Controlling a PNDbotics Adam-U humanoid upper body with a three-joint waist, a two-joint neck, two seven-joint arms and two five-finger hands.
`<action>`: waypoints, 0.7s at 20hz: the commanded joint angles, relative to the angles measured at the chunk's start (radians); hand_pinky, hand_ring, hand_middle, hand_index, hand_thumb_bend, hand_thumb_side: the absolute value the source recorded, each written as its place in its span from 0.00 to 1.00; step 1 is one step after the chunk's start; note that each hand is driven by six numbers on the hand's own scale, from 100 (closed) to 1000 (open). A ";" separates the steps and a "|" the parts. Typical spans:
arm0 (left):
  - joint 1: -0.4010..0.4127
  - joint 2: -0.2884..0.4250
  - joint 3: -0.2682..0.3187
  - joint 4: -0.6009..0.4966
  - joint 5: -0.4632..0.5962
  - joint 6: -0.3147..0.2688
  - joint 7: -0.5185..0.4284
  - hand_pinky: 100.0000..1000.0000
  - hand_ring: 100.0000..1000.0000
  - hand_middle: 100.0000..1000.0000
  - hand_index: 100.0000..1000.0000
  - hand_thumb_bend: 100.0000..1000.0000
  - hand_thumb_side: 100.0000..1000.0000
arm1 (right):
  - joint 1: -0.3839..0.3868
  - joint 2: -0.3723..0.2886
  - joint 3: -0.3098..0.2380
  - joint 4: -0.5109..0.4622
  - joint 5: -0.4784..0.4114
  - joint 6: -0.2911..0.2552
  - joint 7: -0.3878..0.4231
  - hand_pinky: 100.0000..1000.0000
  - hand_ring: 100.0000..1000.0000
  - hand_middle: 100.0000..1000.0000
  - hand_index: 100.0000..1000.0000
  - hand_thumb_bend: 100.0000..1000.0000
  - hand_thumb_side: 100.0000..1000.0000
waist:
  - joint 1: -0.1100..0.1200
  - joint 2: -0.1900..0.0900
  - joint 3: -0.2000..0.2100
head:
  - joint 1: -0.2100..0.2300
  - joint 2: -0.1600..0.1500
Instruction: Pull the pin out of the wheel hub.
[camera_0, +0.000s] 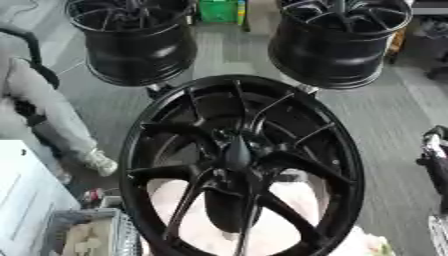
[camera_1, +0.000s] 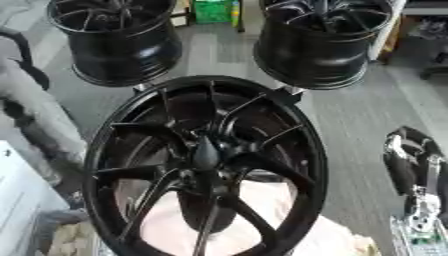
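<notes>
Found, farthest left of the right hand, a white cabinet and a basket low at the edge, neither involved in the work. Noted beyond them, up and well to the left of that hand, a spare black wheel parked clear of the job. Located the wheel under inspection to the left of the hand and apart from it, face tilted up toward the head camera, judged so placed to leave the centre open to reach. Saw pale padding through the lower spokes, presumably to cushion the rim. Identified the wheel hub at the meeting of the spokes, with a dark tapered pin standing out of it, seemingly seated and untouched. Recorded a second spare wheel above and left of the hand, likewise out of the way. Placed the right hand at the right edge, level with the hub, touching nothing; cannot tell whether open or closed. Saw nothing of the left hand. Judged the pull not yet begun, with a reach leftward to the pin required first
</notes>
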 joint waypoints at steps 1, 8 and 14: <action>0.009 -0.064 0.027 -0.187 0.113 0.130 -0.042 0.68 0.61 0.64 0.78 0.00 0.77 | -0.014 -0.006 -0.005 -0.012 -0.007 -0.002 0.001 0.45 0.67 0.72 0.74 0.00 0.49 | -0.002 -0.005 -0.001 | 0.005 -0.002; 0.058 -0.219 0.015 -0.426 0.163 0.335 -0.090 0.68 0.60 0.63 0.76 0.00 0.80 | -0.021 0.002 -0.001 -0.013 -0.012 -0.003 0.005 0.45 0.67 0.72 0.74 0.00 0.50 | -0.012 0.004 -0.003 | 0.014 -0.002; 0.086 -0.292 -0.010 -0.504 0.159 0.403 -0.122 0.68 0.60 0.62 0.76 0.00 0.82 | -0.031 0.003 0.007 -0.013 -0.012 -0.004 0.013 0.45 0.67 0.72 0.74 0.00 0.50 | -0.017 0.008 -0.004 | 0.004 -0.002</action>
